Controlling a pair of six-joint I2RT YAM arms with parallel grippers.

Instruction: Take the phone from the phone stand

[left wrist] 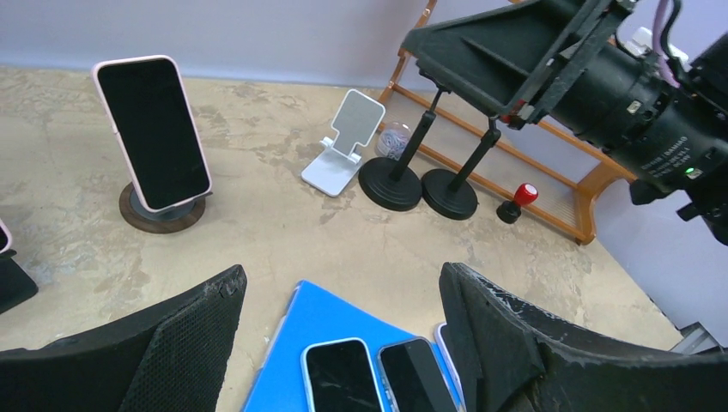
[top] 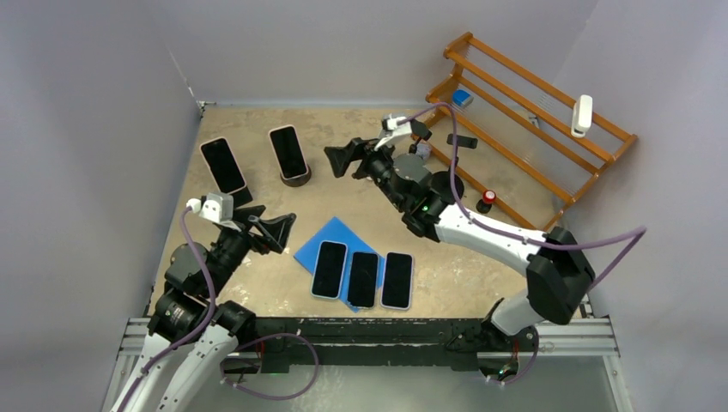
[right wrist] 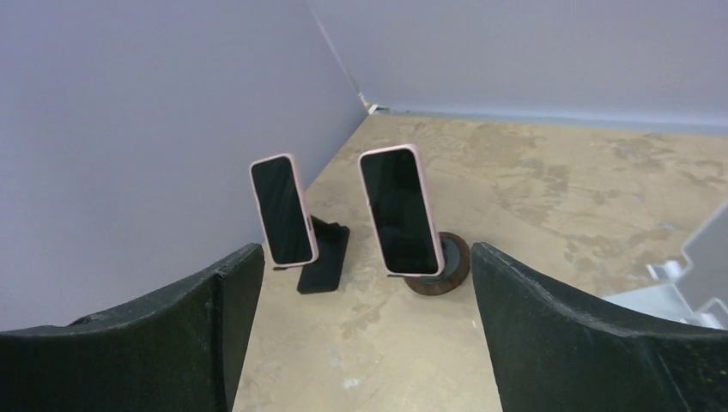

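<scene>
Two pink-cased phones stand on stands at the back left. One phone [top: 288, 151] [right wrist: 399, 209] [left wrist: 154, 131] leans on a round dark wooden stand [top: 296, 178] [right wrist: 446, 268]. The other phone [top: 223, 165] [right wrist: 282, 209] leans on a flat black stand [top: 241, 196] [right wrist: 325, 257]. My right gripper [top: 345, 160] [right wrist: 365, 343] is open and empty, held above the table, facing both phones from the right. My left gripper [top: 276, 232] [left wrist: 342, 343] is open and empty above the blue mat's left edge.
Three phones [top: 362, 276] lie side by side on a blue mat [top: 322, 236] at the front middle. A white folding stand [left wrist: 345, 142], two black pole stands [left wrist: 418, 180], a red-capped item [top: 487, 198] and a wooden rack [top: 532, 112] stand at the back right. Grey walls enclose the table.
</scene>
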